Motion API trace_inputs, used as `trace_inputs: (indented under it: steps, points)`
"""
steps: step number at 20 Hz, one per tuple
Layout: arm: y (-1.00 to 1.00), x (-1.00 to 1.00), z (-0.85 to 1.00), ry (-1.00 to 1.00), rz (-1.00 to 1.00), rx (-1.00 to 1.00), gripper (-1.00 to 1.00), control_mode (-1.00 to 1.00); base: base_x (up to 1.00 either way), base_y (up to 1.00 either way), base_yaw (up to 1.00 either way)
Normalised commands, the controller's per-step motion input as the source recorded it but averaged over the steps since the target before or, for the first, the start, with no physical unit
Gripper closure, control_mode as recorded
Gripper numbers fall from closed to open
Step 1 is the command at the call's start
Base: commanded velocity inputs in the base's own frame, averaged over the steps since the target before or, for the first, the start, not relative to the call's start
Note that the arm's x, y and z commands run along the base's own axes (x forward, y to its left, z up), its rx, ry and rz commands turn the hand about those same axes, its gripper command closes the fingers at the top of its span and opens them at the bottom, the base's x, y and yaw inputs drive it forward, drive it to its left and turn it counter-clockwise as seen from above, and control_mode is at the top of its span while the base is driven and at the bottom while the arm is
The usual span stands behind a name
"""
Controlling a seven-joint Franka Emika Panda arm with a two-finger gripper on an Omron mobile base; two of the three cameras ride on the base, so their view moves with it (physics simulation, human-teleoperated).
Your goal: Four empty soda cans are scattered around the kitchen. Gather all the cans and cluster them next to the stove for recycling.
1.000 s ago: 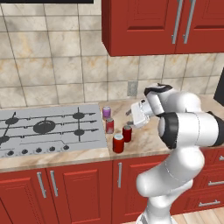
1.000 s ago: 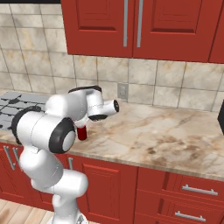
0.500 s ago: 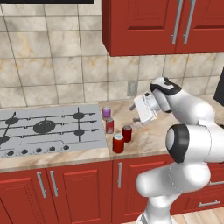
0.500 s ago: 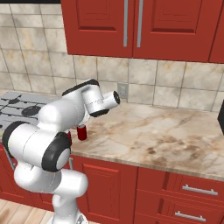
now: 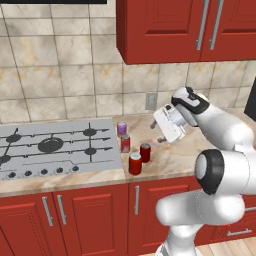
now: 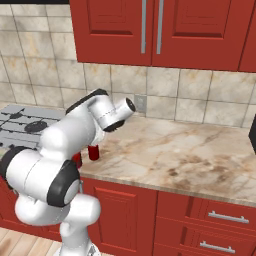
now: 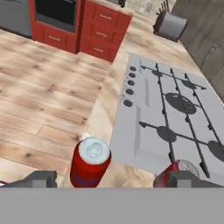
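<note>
We find claw (image 5: 161, 132) wide, empty, raised right of four cans (image 5: 131, 147). Cans upright on bench (image 5: 170, 157) just beside stove (image 5: 55, 147), right edge. We judge clustering done.

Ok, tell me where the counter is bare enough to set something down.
Bare: the beige marbled counter to the arm's right, from the grey wall outlet onward. Crowded: the strip beside the silver-grey gas stove, where the purple soda can and three red soda cans cluster. The open gripper hangs above them.
</note>
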Motion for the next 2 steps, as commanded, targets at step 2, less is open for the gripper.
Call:
trace_inputs:
  steps: [2]
  points:
    - [-0.20,-0.19,0.00,-0.04,0.16,-0.08,-1.00,-1.00,0.00,0.00,0.00]
